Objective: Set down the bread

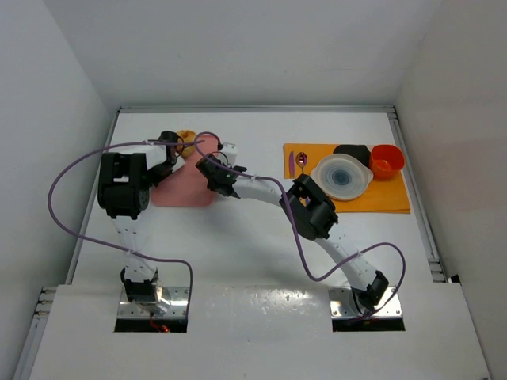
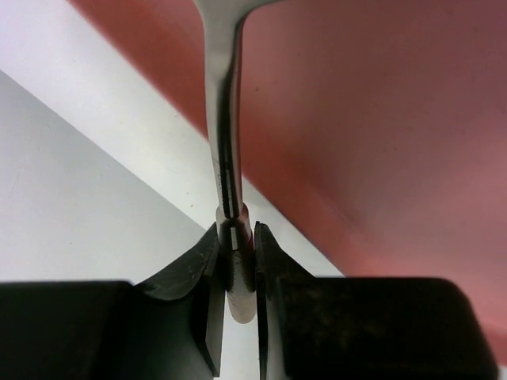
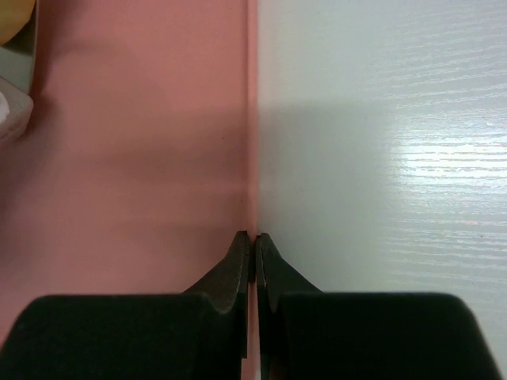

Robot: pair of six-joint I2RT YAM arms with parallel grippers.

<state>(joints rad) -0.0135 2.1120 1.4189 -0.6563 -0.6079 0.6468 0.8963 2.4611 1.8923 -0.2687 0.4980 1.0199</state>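
The bread (image 1: pixel 187 138) is a small golden-yellow bun at the far end of a pink mat (image 1: pixel 184 188); only a yellow sliver of it shows in the right wrist view (image 3: pixel 11 19). My left gripper (image 1: pixel 174 146) sits just left of the bun. In the left wrist view the left gripper (image 2: pixel 238 237) is shut on the handle of a metal utensil (image 2: pixel 224 119), which reaches over the mat's edge (image 2: pixel 356 119). My right gripper (image 1: pixel 209 161) is at the mat's right edge. In the right wrist view the right gripper (image 3: pixel 254 237) is shut on the edge of the pink mat (image 3: pixel 135 158).
An orange mat (image 1: pixel 388 198) at the back right holds a purple knife (image 1: pixel 301 162), a white and blue plate (image 1: pixel 342 176), a black bowl (image 1: pixel 352 150) and a red cup (image 1: pixel 386 161). A white object (image 3: pixel 9 111) lies at the mat's far left in the right wrist view.
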